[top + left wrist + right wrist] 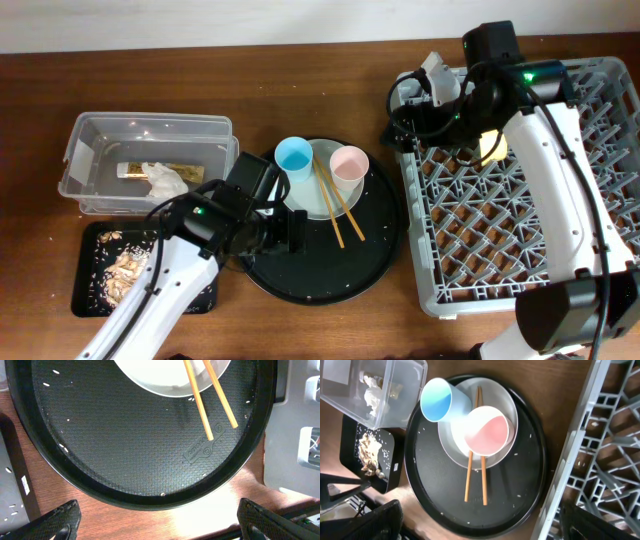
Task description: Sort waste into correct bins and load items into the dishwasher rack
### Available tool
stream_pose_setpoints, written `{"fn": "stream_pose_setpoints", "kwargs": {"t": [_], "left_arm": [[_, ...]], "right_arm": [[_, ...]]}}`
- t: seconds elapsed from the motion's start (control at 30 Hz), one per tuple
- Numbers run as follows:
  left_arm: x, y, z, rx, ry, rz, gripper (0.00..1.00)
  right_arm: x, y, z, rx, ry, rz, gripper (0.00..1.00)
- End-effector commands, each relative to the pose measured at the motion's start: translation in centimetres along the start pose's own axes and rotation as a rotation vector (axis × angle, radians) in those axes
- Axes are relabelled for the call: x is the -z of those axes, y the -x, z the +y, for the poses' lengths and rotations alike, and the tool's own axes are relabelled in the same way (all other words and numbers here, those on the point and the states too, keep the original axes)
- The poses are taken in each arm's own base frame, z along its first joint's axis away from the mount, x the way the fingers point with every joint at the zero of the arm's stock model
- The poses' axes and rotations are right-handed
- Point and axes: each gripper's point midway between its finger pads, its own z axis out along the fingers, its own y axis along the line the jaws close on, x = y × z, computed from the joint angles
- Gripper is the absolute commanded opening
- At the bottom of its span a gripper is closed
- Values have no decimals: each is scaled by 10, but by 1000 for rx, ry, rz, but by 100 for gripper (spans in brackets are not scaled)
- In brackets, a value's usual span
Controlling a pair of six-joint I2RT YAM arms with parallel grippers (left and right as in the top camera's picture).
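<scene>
Bearing dishwasher rack, brown wood-grain table, white wall behind

Table: reddish-brown wood grain. Rack, right of frame: grey lattice. Round tray, centre: black, fine honeycomb texture, scattered white specks. On it: white plate, light blue cup, pink cup, tan wooden chopsticks. Upper left: clear tub with white napkin and brown-and-white wrapper. Lower left: black tray, beige-brown scraps.
</scene>
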Motion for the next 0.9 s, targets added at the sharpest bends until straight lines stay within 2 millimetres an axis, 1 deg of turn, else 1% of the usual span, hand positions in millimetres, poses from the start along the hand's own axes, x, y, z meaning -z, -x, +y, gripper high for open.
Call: {"fn": "stream_pose_setpoints", "kwargs": {"t": [0.0,0.03,0.07,0.1,0.13,0.17,0.2,0.27,0.3,0.37,0.4,0.47,0.5,0.53,0.57,0.6,0.63,0.7,0.73,0.77,0.8,0.87], "left_arm": [[7,12,3,-7,21,-60,99],[8,19,0,8,10,-88,99],[11,41,-10,4,-29,-179,99],[13,54,-15,12,-49,-232,99],[16,71,-24,36,-86,-298,91],[17,80,-28,32,-103,-330,75],[10,101,-31,57,-123,-377,61],[-11,128,-11,137,-102,-399,59],[-28,141,6,180,-88,-386,59],[-56,154,33,245,-52,-331,59],[-67,160,41,265,-57,-304,59],[-96,159,51,288,-48,-244,59],[-108,156,54,291,-38,-221,54],[-114,156,56,293,-35,-213,46],[-116,155,56,294,-33,-208,33],[-116,155,56,294,-33,-209,23],[-116,156,56,294,-34,-212,19],[-113,159,54,292,-38,-219,0],[-108,163,53,290,-43,-230,0],[-92,172,47,283,-54,-259,1],[-79,176,43,278,-63,-279,1],[-38,177,32,266,-81,-302,1]], "right_arm": [[-4,-4,-1,-6,-4,20,98],[-4,-4,-4,-5,-27,21,98],[-4,-4,-4,-5,-27,21,99],[-4,-4,-4,-5,-27,21,98],[-4,-4,-4,-5,-26,21,98],[-4,-4,-4,-5,-27,21,98],[-4,-4,-4,-5,-27,21,98],[-4,-4,-4,-5,-27,21,98],[-4,-4,-4,-5,-27,21,98],[-4,-4,-4,-5,-27,21,98],[-4,-4,-4,-5,-27,21,98],[-4,-4,-4,-5,-26,21,98],[-4,-4,-4,-5,-27,21,98],[-4,-4,-4,-5,-27,21,98],[-4,-4,-4,-5,-27,21,98],[-4,-4,-4,-5,-27,21,98],[-4,-4,-4,-5,-27,21,98],[-4,-4,-4,-5,-27,21,98],[-4,-4,-4,-5,-27,21,98],[-4,-4,-4,-5,-27,21,98],[-4,-4,-4,-5,-27,21,98],[-4,-4,-4,-5,-27,21,98]]}}
